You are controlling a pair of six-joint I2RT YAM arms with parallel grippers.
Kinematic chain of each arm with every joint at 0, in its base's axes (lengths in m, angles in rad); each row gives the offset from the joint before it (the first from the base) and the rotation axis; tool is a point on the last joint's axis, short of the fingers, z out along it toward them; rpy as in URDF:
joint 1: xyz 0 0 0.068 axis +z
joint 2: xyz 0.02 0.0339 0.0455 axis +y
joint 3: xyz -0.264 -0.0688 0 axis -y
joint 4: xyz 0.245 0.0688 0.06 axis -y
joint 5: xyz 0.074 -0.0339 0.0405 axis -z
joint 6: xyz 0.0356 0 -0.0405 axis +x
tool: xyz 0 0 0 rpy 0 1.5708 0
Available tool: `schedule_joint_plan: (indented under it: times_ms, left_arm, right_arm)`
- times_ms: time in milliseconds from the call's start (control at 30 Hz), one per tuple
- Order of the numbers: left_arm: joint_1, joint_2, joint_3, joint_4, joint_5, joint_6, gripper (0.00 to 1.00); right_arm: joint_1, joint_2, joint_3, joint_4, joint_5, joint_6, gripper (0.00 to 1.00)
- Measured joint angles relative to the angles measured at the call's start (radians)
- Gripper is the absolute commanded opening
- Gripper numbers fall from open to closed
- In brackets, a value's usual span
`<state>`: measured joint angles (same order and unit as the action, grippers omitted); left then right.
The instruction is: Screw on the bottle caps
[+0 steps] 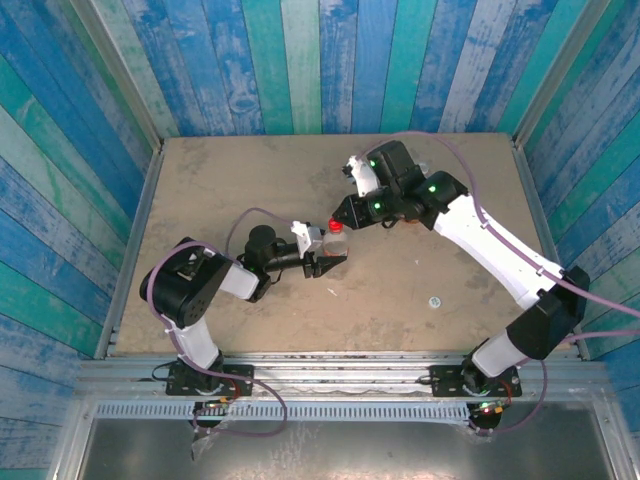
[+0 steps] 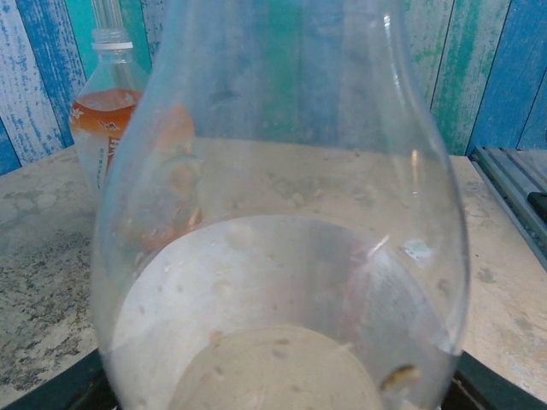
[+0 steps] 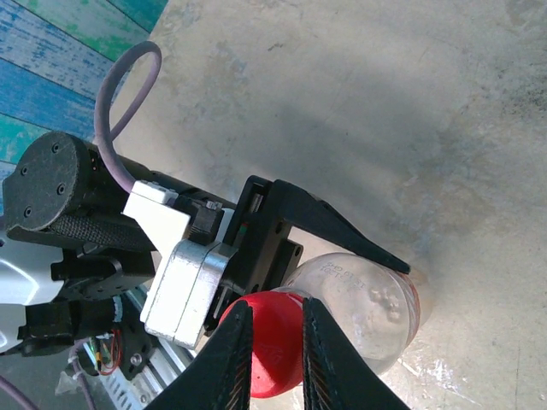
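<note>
- Left gripper [image 1: 326, 254] was clamped on the small bottle [image 3: 367, 312], a black finger [image 3: 342, 232] running along its side
- Small bottle sat near the middle of the table [image 1: 250, 180], well away from every edge; top view showed it between the two grippers
- Left wrist view: clear body of the small bottle was right up against the lens, blurred, too close to read any label
- Right gripper [image 3: 275, 306] came in from above, its two fingers [image 3: 232, 354] pressed together on the sides of the red cap [image 3: 275, 363]
- Red cap sat on top of the small bottle's neck; couldn't tell from the frames whether the thread was engaged or how far down it was
- White cap [image 1: 434, 301] lay loose on the table, towards the near edge and right of centre, well apart from both grippers
- Orange bottle [image 2: 104, 128] stood upright further back on the table, apart from the small bottle; white ring showed at its neck, top cut off by the frame edge
</note>
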<state>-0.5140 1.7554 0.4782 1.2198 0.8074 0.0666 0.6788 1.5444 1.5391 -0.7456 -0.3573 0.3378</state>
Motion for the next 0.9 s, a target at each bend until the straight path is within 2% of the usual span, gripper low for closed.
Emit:
schedule_joint_plan:
  times_ms: [767, 833, 900]
  left_arm:
    - [0.002, 0.008, 0.006, 0.0, 0.019, -0.02, 0.63]
    - [0.002, 0.01, 0.009, -0.001, 0.02, -0.021, 0.64]
    - [0.003, 0.011, 0.01, -0.002, 0.019, -0.023, 0.64]
  right_arm:
    - [0.0, -0.067, -0.073, 0.021, 0.0, 0.044, 0.18]
    - [0.0, -0.069, -0.075, 0.02, 0.0, 0.047, 0.19]
    - [0.0, -0.07, -0.075, 0.015, -0.002, 0.049, 0.25]
